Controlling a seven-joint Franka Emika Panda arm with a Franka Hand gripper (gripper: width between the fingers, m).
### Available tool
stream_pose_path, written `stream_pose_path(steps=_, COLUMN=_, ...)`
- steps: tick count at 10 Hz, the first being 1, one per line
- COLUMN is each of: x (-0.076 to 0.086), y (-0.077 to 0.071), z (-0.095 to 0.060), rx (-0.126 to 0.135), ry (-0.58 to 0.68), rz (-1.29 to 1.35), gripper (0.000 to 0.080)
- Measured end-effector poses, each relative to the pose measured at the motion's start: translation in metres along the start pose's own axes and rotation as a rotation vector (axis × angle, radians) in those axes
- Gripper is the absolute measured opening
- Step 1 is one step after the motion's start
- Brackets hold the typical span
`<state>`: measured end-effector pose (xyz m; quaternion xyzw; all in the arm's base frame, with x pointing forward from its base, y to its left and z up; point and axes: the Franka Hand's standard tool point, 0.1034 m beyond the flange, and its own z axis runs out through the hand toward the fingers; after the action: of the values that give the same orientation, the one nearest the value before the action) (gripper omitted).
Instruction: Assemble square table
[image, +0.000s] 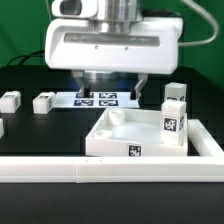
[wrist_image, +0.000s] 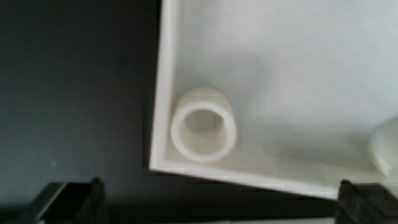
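The white square tabletop (image: 120, 135) lies with its raised rim up at the exterior view's centre right. Two white tagged legs stand upright in its right corners. Two loose leg blocks (image: 10, 100) (image: 43, 101) lie at the exterior view's left, and another one shows at the left edge (image: 2, 127). My gripper (image: 110, 88) hangs open and empty over the tabletop's far side. In the wrist view a tabletop corner (wrist_image: 285, 90) with its round hole (wrist_image: 201, 125) lies below my gripper (wrist_image: 217, 205). The dark fingertips (wrist_image: 71, 200) stand wide apart, holding nothing.
The marker board (image: 97, 98) lies flat behind the tabletop, under the gripper. A long white border rail (image: 100, 170) runs along the front and turns up the exterior view's right side (image: 205, 140). The table surface is black.
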<state>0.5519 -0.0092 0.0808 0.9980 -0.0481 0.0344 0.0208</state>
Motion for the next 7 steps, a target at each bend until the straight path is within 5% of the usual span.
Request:
stream_pose_path(steps=4, x=-0.011, y=0.004, z=0.025, rx=-0.024, ry=-0.009, rz=0.0, gripper=0.0649)
stream_pose_path(steps=7, x=-0.011, y=0.004, z=0.024, rx=-0.023, ry=-0.007, rz=0.0, gripper=0.0649)
